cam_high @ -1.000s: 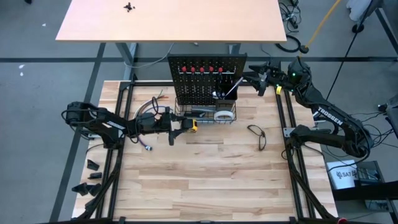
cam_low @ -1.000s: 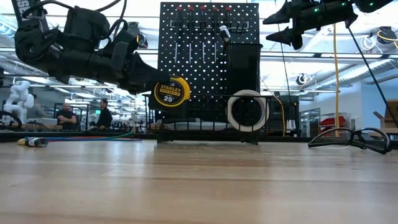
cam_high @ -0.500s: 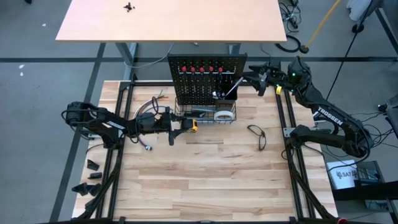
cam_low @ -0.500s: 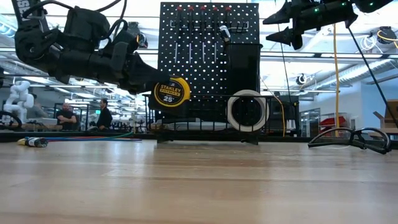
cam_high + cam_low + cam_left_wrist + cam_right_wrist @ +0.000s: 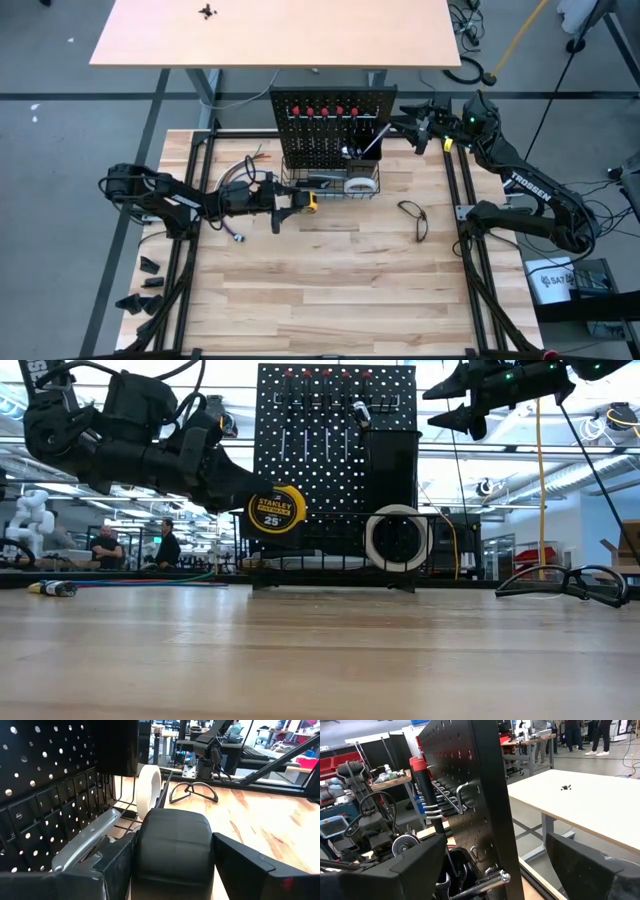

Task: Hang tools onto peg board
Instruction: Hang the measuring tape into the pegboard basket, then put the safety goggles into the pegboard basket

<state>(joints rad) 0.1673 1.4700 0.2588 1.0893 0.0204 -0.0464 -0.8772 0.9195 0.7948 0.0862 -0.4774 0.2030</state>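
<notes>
The black peg board (image 5: 325,120) stands upright at the table's far middle, its wire basket (image 5: 330,186) along the base. Red-handled screwdrivers (image 5: 325,110) hang on it. A white tape roll (image 5: 397,538) stands on edge in the basket, beside a grey tool (image 5: 85,847). My left gripper (image 5: 300,201) is shut on the yellow-black tape measure (image 5: 277,508), just off the basket's near left corner. High up by the board's right edge, my right gripper (image 5: 415,125) is open, with nothing between its fingers. My left gripper pinches the tape measure by its two flat sides, one finger (image 5: 240,865) on each side of the black case (image 5: 175,852). The fingers lie level and come from the table's left. The tape measure hangs clear of the table, its yellow face (image 5: 275,508) toward the near edge.
Safety glasses (image 5: 415,218) lie on the table right of the basket. Loose cables (image 5: 240,172) and a small plug (image 5: 238,237) lie left of the board. A black cup holder (image 5: 390,455) with a silver tool (image 5: 480,882) hangs at the board's right. People show in the room behind.
</notes>
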